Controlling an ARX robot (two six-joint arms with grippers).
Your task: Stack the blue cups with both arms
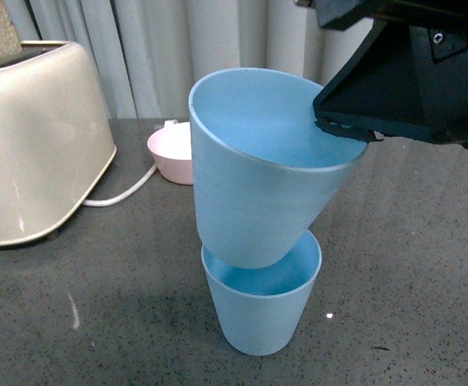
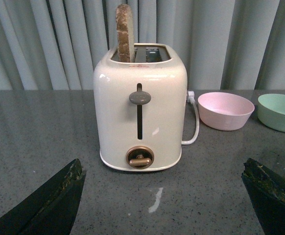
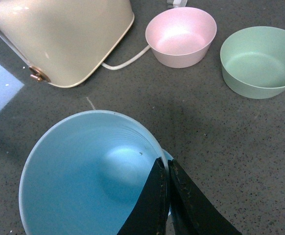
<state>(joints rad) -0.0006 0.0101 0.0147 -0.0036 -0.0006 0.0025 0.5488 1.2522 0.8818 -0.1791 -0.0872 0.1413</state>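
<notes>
Standing nearest: the lower blue cup (image 1: 260, 314) is upright on the dark speckled desk (image 1: 419, 265), mouth up, low in the front view.
Open room near: bare desk lies to the left and right of this cup, and nothing touches its outer wall.
Upper blue cup: the upper blue cup (image 1: 254, 193) is tilted, not square with the lower one. Its base sits in the lower cup's mouth, and most of its wall stands above that rim.
Cup against hand: the right hand (image 1: 342, 129) pinches the upper cup's rim on its right side. The right wrist view shows one finger inside the wall and one outside, almost together with the rim between them.
Right arm pose: its black wrist body hangs above and to the right of both cups, sloping down to the rim.
Left hand: the left hand (image 2: 162, 176) is spread wide and holds nothing. It sits low over bare desk, facing the front of the toaster (image 2: 140, 107).
Middle ground, left: the cream toaster has a toast slice (image 2: 124, 34) standing in one slot. Its white cord (image 1: 125, 193) trails over the desk toward the bowls.
Behind the cups: the pink bowl (image 3: 181, 39) and the green bowl (image 3: 257, 63) sit side by side, apart from each other and clear of the cups.
Far edge: a grey curtain (image 1: 153, 48) closes the back of the desk.
</notes>
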